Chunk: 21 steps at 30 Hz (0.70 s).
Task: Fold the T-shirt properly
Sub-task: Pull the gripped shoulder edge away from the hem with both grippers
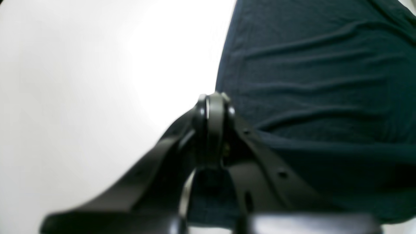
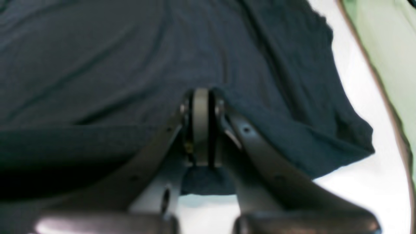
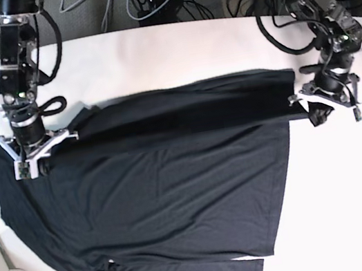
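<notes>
T-shirt (image 3: pixel 158 203): spread across the white table (image 3: pixel 173 52), centre of the base view.
Left gripper (image 3: pixel 324 104): clamped on the shirt's right edge.
Right gripper (image 3: pixel 31 158): pinching the upper-left fold.
Surroundings: cables (image 3: pixel 144 5) along the top; nothing blocks the cloth.

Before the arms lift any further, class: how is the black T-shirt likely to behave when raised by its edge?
The T-shirt will probably sag between the two grip points, since its thin fabric already wrinkles and folds over itself. It looks light, so it should lift easily. Its loose lower edge will likely drag across the table.
</notes>
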Each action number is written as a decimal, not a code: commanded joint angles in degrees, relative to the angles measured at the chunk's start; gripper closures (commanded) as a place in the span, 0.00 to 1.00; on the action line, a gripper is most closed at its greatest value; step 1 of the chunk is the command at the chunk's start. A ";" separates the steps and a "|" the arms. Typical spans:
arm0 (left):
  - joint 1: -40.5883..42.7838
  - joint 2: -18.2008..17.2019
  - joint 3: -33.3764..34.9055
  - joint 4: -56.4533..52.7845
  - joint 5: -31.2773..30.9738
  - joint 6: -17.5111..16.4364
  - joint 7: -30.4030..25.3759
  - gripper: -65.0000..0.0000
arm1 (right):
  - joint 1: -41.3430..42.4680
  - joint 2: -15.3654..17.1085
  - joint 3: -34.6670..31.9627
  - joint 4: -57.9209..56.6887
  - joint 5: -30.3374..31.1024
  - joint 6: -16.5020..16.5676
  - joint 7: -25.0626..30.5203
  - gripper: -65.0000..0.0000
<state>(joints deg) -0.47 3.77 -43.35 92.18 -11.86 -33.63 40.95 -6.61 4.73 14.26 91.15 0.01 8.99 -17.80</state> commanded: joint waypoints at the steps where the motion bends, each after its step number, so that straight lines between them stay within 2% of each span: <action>1: -1.68 -0.74 0.06 0.70 -0.93 -0.09 -1.52 1.00 | 1.29 0.59 0.29 0.14 -0.05 -0.16 1.49 1.00; 17: -5.90 -0.83 0.06 -8.09 -0.93 -0.09 -1.96 1.00 | 4.11 1.29 -1.73 -5.40 -0.05 -0.16 1.49 1.00; 19: -5.82 -0.83 -0.12 -8.09 -0.93 -0.09 -1.96 0.90 | 4.11 1.29 -1.73 -5.40 -0.05 -0.16 1.49 1.00; 21: -5.73 -0.83 -0.12 -7.74 -0.93 -0.09 -1.96 0.74 | 4.11 1.29 -1.73 -5.40 -0.05 -0.16 1.49 0.92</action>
<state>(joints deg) -5.28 3.38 -43.57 83.11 -11.66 -33.19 40.47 -3.38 5.54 12.34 84.79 -0.05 9.02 -17.82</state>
